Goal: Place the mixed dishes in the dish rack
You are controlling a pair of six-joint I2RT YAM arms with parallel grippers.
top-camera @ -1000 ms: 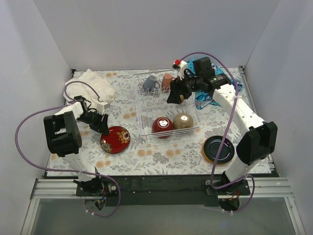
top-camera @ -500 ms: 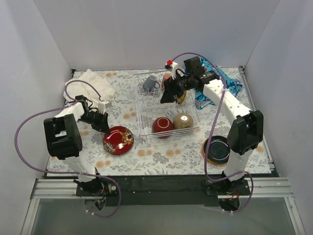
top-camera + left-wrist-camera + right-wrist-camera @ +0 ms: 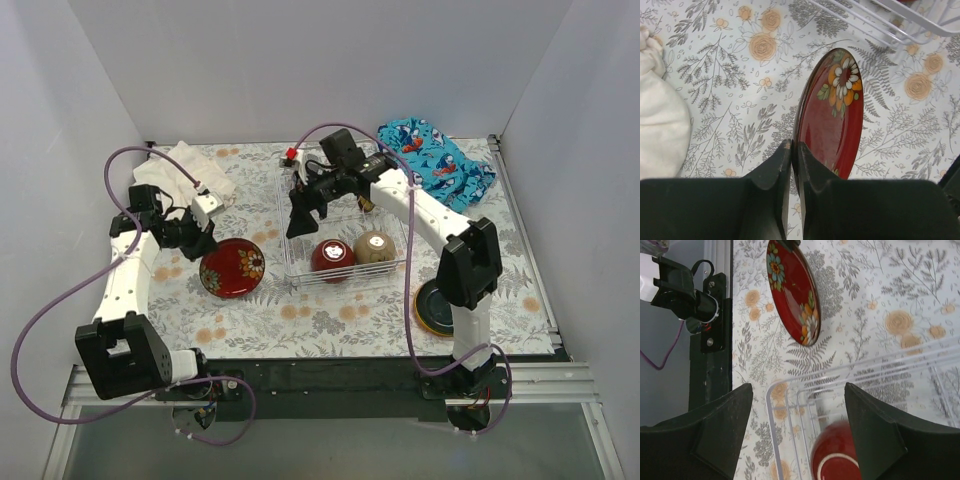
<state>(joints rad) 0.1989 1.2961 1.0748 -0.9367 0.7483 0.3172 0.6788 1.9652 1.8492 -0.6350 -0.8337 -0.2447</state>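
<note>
From above, the left gripper (image 3: 197, 238) is closed on the rim of the red plate (image 3: 232, 268). The plate is tilted up on its edge just ahead of the jaws and has not yet reached the dish rack (image 3: 345, 279). I judge that the edge grip is chosen so that the plate can slide upright between the prongs. The right gripper (image 3: 296, 224) hangs over the left end of the rack with nothing in it. Inside the rack, beyond these jaws, sit a red bowl (image 3: 333, 256) and a beige bowl (image 3: 375, 247), one beside the other. A dark blue plate (image 3: 445, 305) lies on the table, well apart from both grippers.

In the left wrist view, the two fingers (image 3: 775, 170) pinch the near rim of the plate, with almost no gap between them. The plate's flowered face is turned to the right of the jaws. A corner of the rack's wire is ahead and to the right, and a white towel (image 3: 660, 125) is to the left.

In the right wrist view, the jaws stand wide and hold nothing. The rack's rounded corner lies between them and the red bowl is just below. The held plate is ahead of them, outside the rack.
</note>
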